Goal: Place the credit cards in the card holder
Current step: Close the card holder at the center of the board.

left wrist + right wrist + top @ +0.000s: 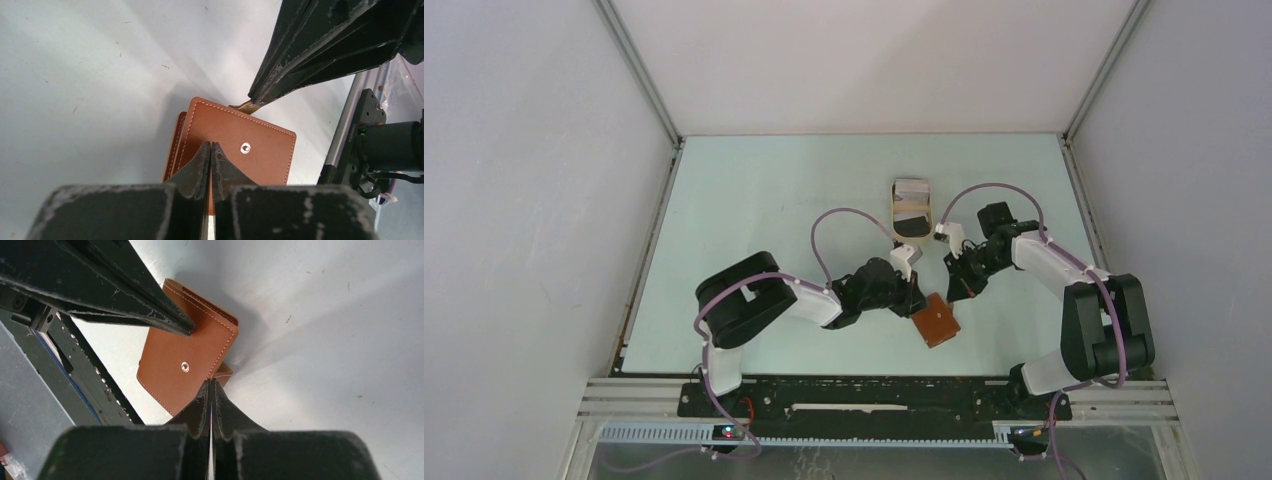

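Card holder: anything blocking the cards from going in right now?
Yes. The card holder is folded shut, snap side up, with no pocket showing. The left tool and right tool are both shut on its opposite edges, so neither is free. The credit cards sit in the tan tray, farther back.
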`<state>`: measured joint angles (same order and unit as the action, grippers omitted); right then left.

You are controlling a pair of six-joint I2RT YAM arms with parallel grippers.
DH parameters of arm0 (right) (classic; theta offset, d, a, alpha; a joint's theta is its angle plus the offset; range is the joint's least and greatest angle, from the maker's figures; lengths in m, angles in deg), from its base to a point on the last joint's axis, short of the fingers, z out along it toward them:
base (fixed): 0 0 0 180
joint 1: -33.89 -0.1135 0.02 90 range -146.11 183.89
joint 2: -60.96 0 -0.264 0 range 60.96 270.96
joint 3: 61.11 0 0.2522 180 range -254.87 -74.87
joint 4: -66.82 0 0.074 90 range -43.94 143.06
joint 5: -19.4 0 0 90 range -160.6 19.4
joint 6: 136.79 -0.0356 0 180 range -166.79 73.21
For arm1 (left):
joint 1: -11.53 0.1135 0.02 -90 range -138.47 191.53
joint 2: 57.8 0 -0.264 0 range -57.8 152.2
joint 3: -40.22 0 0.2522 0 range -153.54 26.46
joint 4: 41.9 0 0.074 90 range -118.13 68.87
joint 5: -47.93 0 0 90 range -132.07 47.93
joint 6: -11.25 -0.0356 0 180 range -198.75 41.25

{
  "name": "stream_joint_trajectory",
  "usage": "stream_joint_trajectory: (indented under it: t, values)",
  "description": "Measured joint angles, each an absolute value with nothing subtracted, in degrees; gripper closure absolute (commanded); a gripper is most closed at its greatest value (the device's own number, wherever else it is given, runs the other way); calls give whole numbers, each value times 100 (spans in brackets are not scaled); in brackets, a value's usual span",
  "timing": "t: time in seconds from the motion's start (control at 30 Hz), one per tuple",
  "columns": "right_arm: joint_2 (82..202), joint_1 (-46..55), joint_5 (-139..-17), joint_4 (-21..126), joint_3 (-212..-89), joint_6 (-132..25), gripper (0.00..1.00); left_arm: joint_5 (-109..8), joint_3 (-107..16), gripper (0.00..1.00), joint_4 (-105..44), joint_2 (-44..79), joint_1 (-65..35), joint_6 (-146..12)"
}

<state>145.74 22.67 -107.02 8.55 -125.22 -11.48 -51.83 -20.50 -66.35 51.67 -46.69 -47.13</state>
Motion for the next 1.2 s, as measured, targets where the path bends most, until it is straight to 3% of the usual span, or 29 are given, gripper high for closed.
stream_joint_trajectory:
  t: [1.2]
  values:
    - [14711, 1873, -10962, 1161, -12607, -1564, 100, -5017, -2174, 99, -6438, 5331, -4551, -2958]
